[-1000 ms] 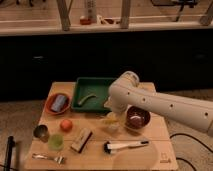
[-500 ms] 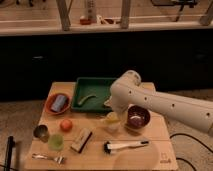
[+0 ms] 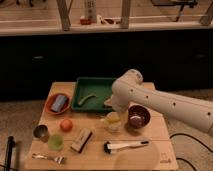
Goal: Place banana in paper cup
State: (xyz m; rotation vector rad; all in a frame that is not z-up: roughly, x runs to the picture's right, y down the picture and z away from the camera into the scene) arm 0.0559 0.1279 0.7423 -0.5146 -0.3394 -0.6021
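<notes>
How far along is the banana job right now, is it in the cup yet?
Nearly there. The banana shows as a yellow shape at the mouth of the paper cup, so it has already been carried over. The gripper hangs right above the cup, under the arm's white elbow, partly hidden. It is open and holds nothing. What is left: lift the arm clear.

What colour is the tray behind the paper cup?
Green, seen in the camera view: the tray sits behind the paper cup. The pincer is above the cup.
</notes>
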